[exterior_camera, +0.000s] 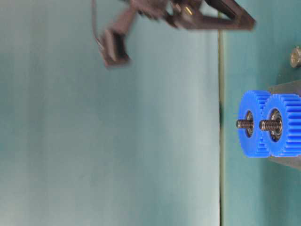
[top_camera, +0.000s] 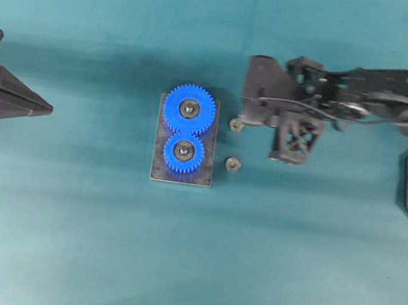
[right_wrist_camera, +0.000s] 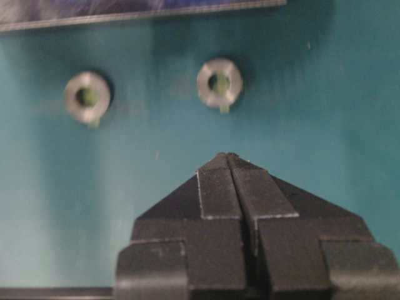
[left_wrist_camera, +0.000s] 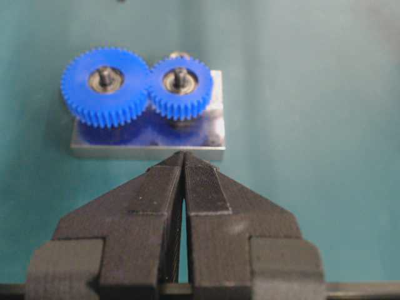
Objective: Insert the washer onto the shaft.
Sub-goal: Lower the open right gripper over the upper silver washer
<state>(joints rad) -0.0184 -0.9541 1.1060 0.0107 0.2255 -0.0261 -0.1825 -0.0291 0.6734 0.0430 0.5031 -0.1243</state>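
Overhead view: a grey base plate (top_camera: 180, 179) lies mid-worktop (top_camera: 66, 240), carrying two meshed blue gears, the big gear (top_camera: 190, 110) on the far side and the small gear (top_camera: 183, 152) nearer. Two washers lie flat on the cloth just right of the plate, apart from each other: the far washer (top_camera: 236, 124) beside the big gear, the near washer (top_camera: 233, 164) beside the small gear. The right gripper (top_camera: 247, 117) reaches in from the right, its tip close to the far washer. The left gripper (top_camera: 42, 107) sits at the left edge, pointing at the plate, well apart from it.

Table-level view: both gears stand on the plate, each with a threaded shaft (exterior_camera: 269, 125) sticking up through its centre; the second shaft (exterior_camera: 244, 124) is bare too. One washer rests on the worktop beyond the plate. The right arm is blurred above.

Left wrist view: the left fingers (left_wrist_camera: 200, 187) are pressed together, holding nothing, aimed at the plate's edge.

Right wrist view: the right fingers (right_wrist_camera: 215, 184) meet at their tips with nothing between them. Both washers lie ahead on the cloth, untouched, below the plate's edge.
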